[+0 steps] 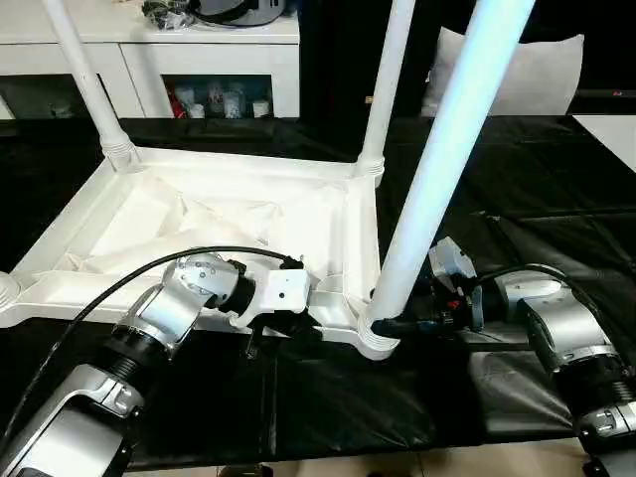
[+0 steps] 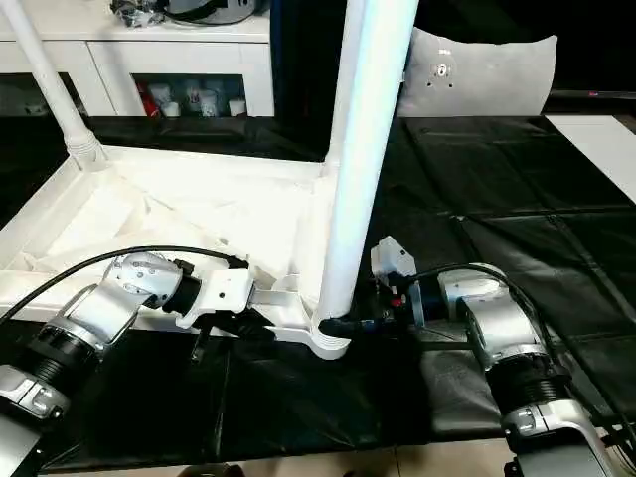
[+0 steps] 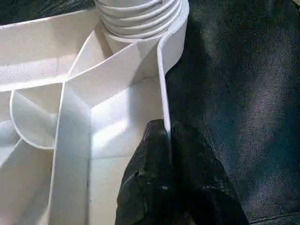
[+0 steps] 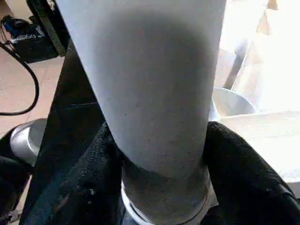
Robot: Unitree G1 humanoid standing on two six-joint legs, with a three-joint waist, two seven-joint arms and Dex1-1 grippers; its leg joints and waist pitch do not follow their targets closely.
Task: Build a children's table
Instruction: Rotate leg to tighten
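Note:
The children's table lies upside down on black sheeting, its ribbed white top [image 1: 199, 214] facing up. Three white legs stand in its corner sockets: far left [image 1: 84, 79], far right [image 1: 386, 79] and near right [image 1: 437, 169]. My left gripper [image 3: 166, 154] is shut on the thin near rim of the top, close to the near-right socket [image 3: 140, 18]. My right gripper [image 4: 159, 140] reaches in from the right and is shut on the near-right leg [image 4: 150, 84] just above its socket [image 1: 376, 338], one black finger [image 4: 234, 164] on each side.
A white cabinet [image 1: 199, 60] with glass doors stands behind the table. A white cushion [image 2: 477, 70] lies at the back right. Black sheeting [image 1: 517, 179] stretches to the right of the table. A black cable [image 1: 149, 268] runs along my left forearm.

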